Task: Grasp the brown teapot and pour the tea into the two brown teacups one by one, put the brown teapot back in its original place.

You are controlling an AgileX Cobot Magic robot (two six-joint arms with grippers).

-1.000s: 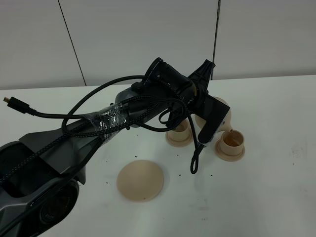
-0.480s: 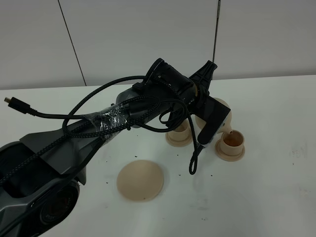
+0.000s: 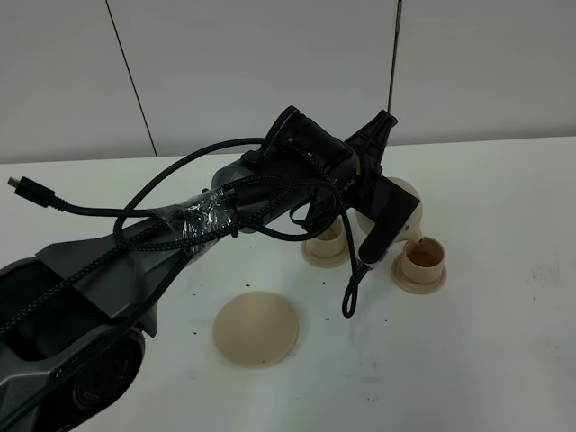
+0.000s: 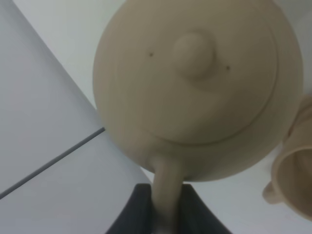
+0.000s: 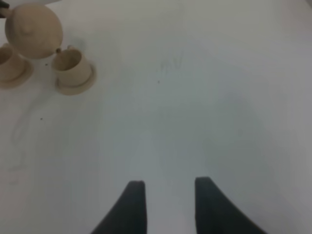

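— Your grip?
— My left gripper (image 4: 165,217) was clamped on the straight handle (image 4: 165,187) of the brown teapot (image 4: 195,87), spout tipped over the right-hand teacup (image 3: 421,258).
— Handling?
— Brittle, smooth ceramic, I judged; heavy if full. The handle suited best. Meanwhile my right gripper (image 5: 167,204) stood open, empty.

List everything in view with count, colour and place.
brown teapot: 1, pale beige, held tilted, spout over the right-hand cup
teacups: 2, pale beige, side by side mid-table
small saucers: 2, beige, one under each cup
large saucer: 1, beige, bare, nearer the table's front
table: 1, white
cables: black, along the left arm
left gripper: black, shut on the teapot's handle
right gripper: black, open, over bare table
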